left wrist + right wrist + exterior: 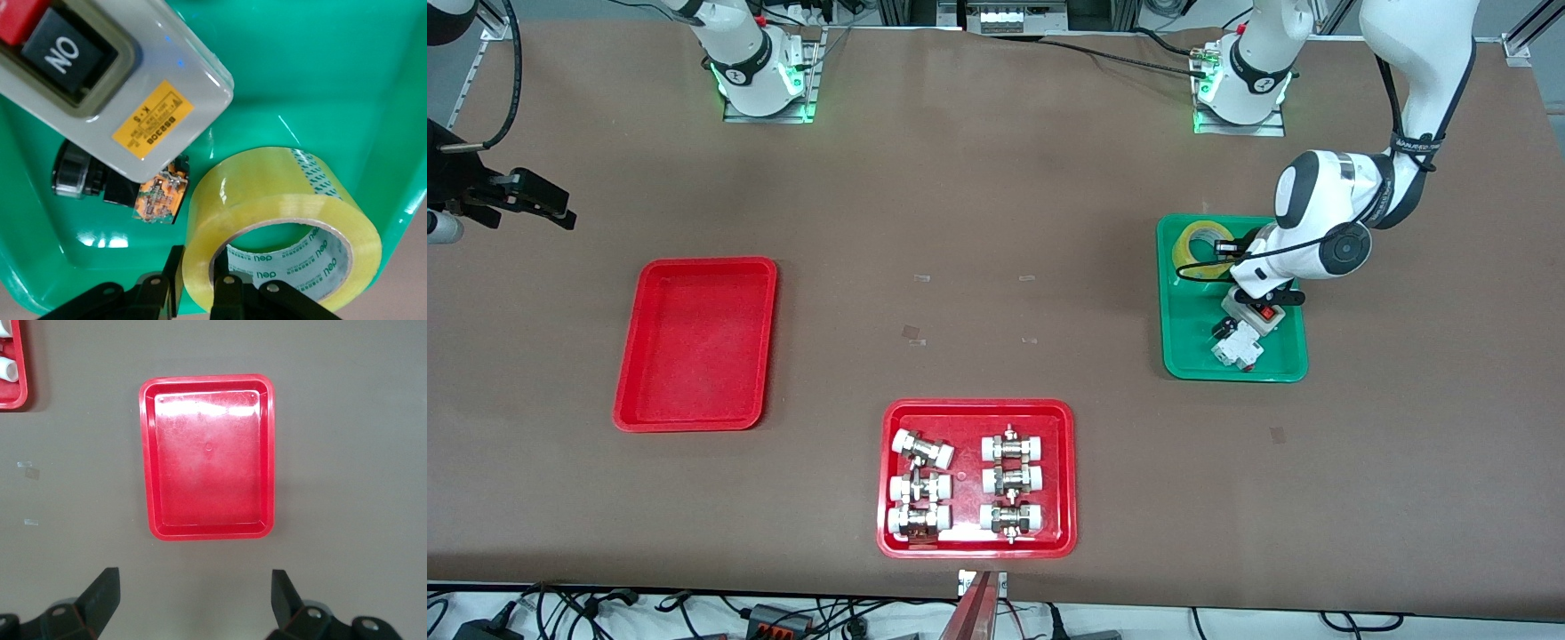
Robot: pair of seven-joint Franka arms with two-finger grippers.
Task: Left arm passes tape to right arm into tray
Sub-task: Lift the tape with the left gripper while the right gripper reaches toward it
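The yellow tape (pixel 1199 247) lies in a green tray (pixel 1192 333), in the corner farthest from the front camera. My left gripper (pixel 1224 250) is down at the roll. In the left wrist view one finger (pixel 172 270) presses the outer wall of the tape (pixel 267 200) and the other sits inside its pale core, so my left gripper (pixel 200 275) is shut on the wall. The plain red tray (pixel 694 347) lies empty toward the right arm's end. My right gripper (pixel 547 203) waits open over bare table; in the right wrist view it (pixel 193 590) faces the tray (pixel 207 460).
The green tray (pixel 320 67) also holds a grey switch box (pixel 1261 316) with a red button and small parts beside the tape. A wider red tray (pixel 978 544) with white-capped metal fittings lies near the front edge in the middle of the table.
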